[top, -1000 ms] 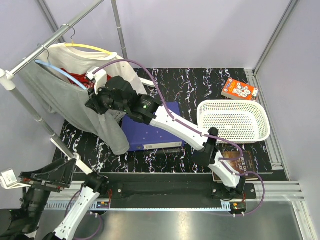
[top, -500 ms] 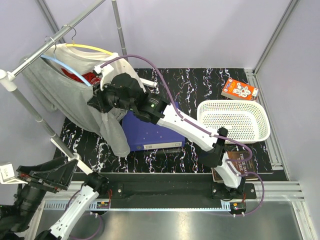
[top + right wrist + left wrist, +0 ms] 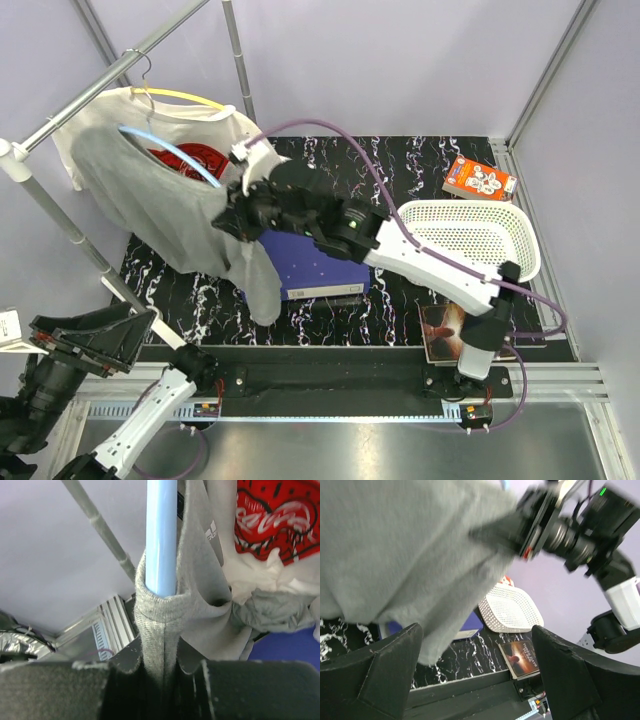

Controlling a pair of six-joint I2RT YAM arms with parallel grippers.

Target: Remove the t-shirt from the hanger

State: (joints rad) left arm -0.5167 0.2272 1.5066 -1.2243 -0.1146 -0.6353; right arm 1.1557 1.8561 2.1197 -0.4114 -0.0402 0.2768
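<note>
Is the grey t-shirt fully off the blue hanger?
No, a ribbed edge of the grey t-shirt loops around the blue hanger, pinched in the right gripper.

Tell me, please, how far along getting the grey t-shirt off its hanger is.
Done: the right fingers are shut on the collar of the grey t-shirt, beside the blue hanger. In hand: that pinch holds the collar bunched around the hanger's arm. Left: the hanger is still inside the shirt, which hangs from the right fingers, so it has yet to come off. The left fingers stand open, apart from it.
</note>
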